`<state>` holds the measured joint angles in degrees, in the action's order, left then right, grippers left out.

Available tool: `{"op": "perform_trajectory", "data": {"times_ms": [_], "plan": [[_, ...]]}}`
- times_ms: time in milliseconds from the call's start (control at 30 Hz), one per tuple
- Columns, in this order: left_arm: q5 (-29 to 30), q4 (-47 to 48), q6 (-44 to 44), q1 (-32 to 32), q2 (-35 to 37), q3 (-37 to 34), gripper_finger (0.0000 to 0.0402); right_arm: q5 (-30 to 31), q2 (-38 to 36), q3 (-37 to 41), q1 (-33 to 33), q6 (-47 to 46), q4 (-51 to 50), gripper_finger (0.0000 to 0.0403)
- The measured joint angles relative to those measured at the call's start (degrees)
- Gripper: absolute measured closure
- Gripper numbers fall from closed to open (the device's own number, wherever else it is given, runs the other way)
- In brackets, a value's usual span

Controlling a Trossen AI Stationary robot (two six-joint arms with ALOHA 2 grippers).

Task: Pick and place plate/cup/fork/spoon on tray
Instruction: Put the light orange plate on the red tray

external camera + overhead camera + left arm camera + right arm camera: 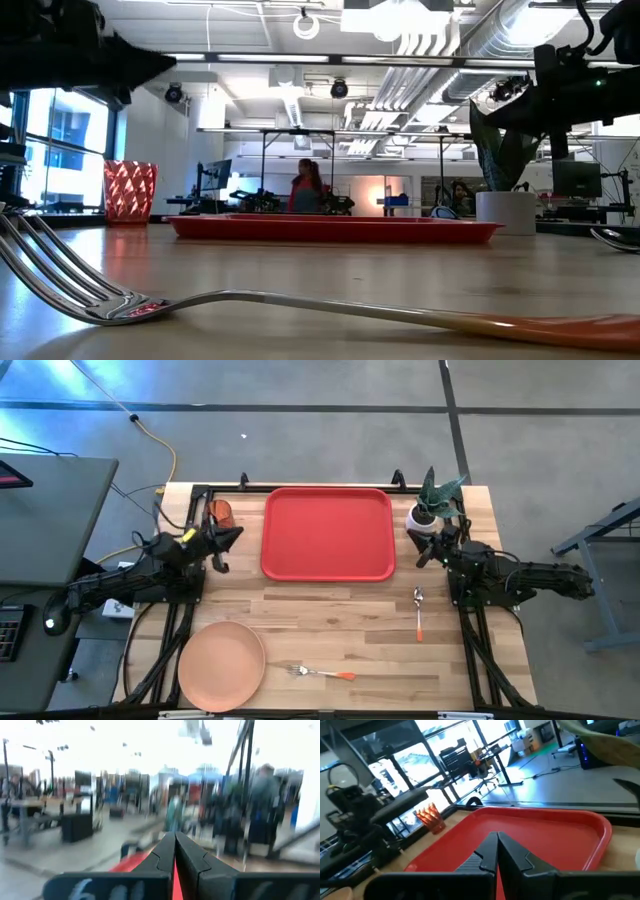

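Nearest the low camera lies the small fork with silver tines and an orange handle, flat on the wooden table; in the high view it sits at lower centre, just right of the round peach-pink plate at lower left. Right of centre lies the small spoon with a silver bowl and orange handle, bowl toward the top of the frame. At upper centre the large red rectangular plastic tray holds nothing, so I judge no item placed yet. Beyond its upper-left corner stands the small translucent red-orange cup, and by its upper-right corner a white pot with a green plant. Both arms flank the tray, likely parked so the load area stays reachable: the left gripper near the cup, the right gripper just below the pot. Each wrist view shows its own fingers pressed together on nothing
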<state>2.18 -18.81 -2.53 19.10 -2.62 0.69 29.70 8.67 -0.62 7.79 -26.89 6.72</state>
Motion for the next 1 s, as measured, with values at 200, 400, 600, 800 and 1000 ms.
{"op": "perform_trajectory", "data": {"times_ms": [200,400,600,800,1000], "plan": [[1.5,-2.7,1.9,0.0,-1.1,0.0,0.0398,3.6,0.7,0.0,0.1,-3.6,0.4,0.0403],[14.0,-5.0,1.7,0.1,-7.6,0.0,0.039,-5.5,4.3,0.0,0.1,-6.7,2.1,0.0395],[15.9,-12.6,-1.6,0.1,-18.7,0.0,0.033,-7.0,10.5,-5.7,0.0,-12.7,-14.3,0.0358],[13.5,-14.1,-7.2,-0.1,-28.2,0.0,0.0269,-3.6,17.6,-15.9,-0.7,-31.7,-44.7,0.0317],[8.8,-14.2,-11.5,-0.1,-31.8,0.0,0.0249,-3.7,27.2,-21.7,-3.3,-39.3,-47.2,0.03]]}}
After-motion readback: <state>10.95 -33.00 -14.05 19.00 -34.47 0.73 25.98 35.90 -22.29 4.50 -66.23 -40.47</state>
